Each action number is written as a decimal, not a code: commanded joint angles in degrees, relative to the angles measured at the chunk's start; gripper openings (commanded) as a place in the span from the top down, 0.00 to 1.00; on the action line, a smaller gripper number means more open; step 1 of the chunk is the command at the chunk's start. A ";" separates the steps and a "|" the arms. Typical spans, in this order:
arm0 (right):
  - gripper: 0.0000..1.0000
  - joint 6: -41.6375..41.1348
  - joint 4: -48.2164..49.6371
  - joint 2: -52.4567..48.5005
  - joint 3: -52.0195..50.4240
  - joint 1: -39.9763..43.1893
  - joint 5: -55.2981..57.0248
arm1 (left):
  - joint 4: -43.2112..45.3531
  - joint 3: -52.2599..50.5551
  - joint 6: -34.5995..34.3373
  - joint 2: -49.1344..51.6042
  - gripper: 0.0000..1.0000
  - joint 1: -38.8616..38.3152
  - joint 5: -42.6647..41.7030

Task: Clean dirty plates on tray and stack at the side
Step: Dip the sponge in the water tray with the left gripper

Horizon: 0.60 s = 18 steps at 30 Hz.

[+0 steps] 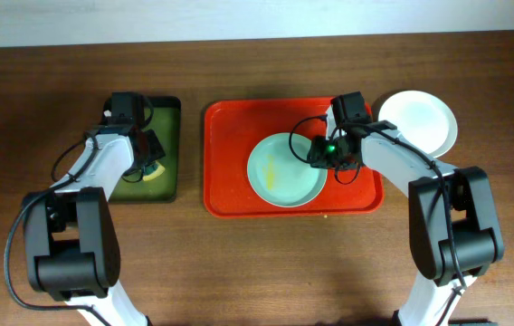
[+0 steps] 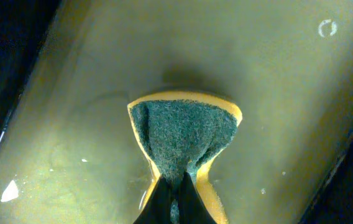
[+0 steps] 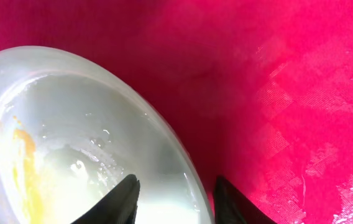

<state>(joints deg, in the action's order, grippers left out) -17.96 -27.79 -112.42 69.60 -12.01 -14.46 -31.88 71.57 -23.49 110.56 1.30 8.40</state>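
Rim of the aqua plate (image 3: pixel 71 124) runs between the fingers of the right gripper (image 3: pixel 176 182), jaws spread and straddling it, not yet clamped. Plate lies centre-right on the red tray (image 1: pixel 225 154), with a yellow smear (image 3: pixel 24 162) on its floor, left of the jaws in the wrist view. Left gripper (image 2: pixel 176 193) is clenched on the sponge (image 2: pixel 183 130), down in the green tray (image 1: pixel 168 136), well apart from the plate. White plate (image 1: pixel 418 122) sits on the table just beside the tray's right end. Right arm is nearer, so closing on the plate's right rim looks next.
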 commanded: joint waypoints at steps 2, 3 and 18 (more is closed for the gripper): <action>0.67 -0.37 -0.87 -2.45 -2.54 -0.68 1.36 | -3.87 2.49 0.02 -6.49 1.00 0.35 0.81; 0.68 -0.39 -0.66 -2.45 -2.54 -0.68 1.36 | -4.24 2.49 0.00 -8.02 1.00 0.35 0.81; 0.73 -1.77 0.61 -2.45 -2.54 -0.74 1.36 | -1.07 -0.42 0.02 -1.92 1.00 0.90 3.85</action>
<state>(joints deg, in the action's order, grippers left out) -18.17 -26.79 -112.44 69.12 -12.01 -14.37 -32.14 70.28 -23.53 110.10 1.78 10.57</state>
